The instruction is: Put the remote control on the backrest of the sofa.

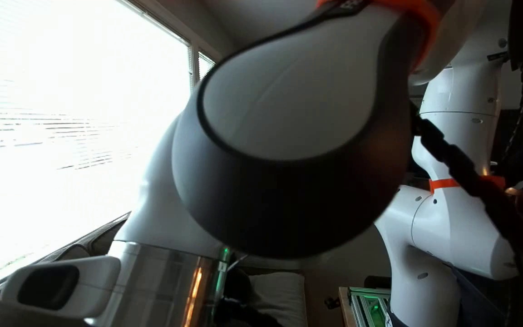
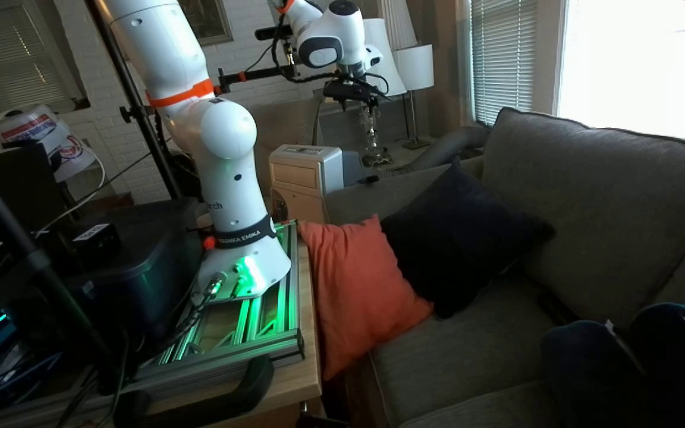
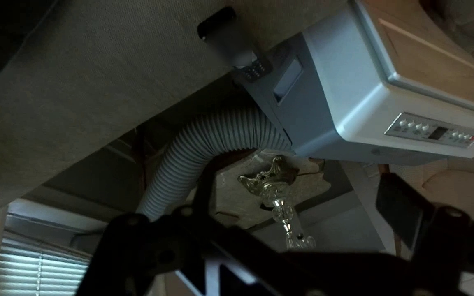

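Robotiq gripper gapes wide, holding nothing; what seems the remote control lies on the armrest of the sofa.

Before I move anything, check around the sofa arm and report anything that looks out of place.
In the wrist view, the remote control lies across the outer edge of the sofa arm, its keypad end jutting past it toward the portable air conditioner. That looks precarious: a bump could perhaps tip it off.

The arm is raised (jaws spread apart).
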